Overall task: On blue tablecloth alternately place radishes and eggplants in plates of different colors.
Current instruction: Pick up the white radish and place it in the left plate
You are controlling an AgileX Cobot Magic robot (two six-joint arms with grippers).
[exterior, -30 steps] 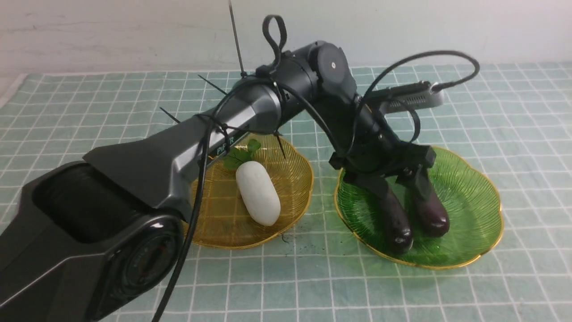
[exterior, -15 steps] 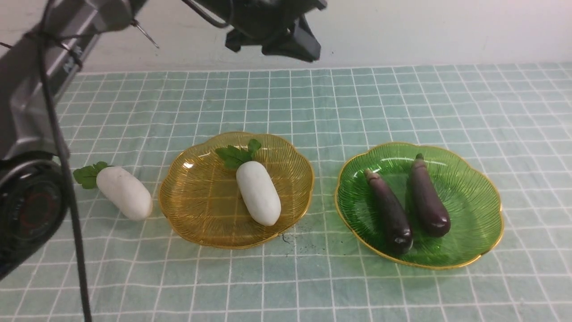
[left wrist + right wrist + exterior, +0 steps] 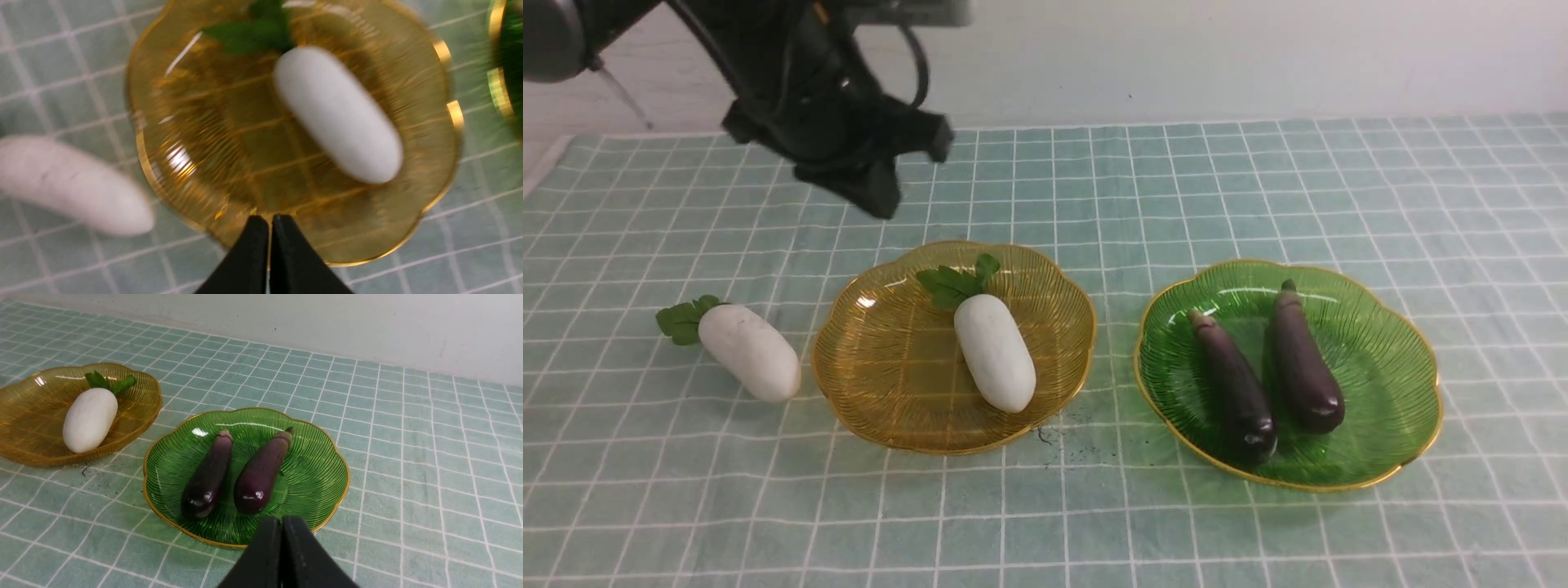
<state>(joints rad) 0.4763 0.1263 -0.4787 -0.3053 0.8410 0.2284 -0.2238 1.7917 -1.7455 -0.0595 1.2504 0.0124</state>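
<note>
Left pincer (image 3: 269, 222) pinched together, empty, above the amber plate (image 3: 204, 143). Right pincer (image 3: 282, 522) likewise, facing the two eggplants (image 3: 261, 473).

The left arm (image 3: 792, 90) comes in at the upper left of the front view, raised high, its wrist bent so the tip points downward; the left gripper (image 3: 269, 220) is closed, its two black fingers (image 3: 251, 257) pressed flat together with nothing between them; the right gripper (image 3: 281, 521) is likewise closed and empty, its fingers (image 3: 304, 559) touching along their length, angled forward and down.
</note>
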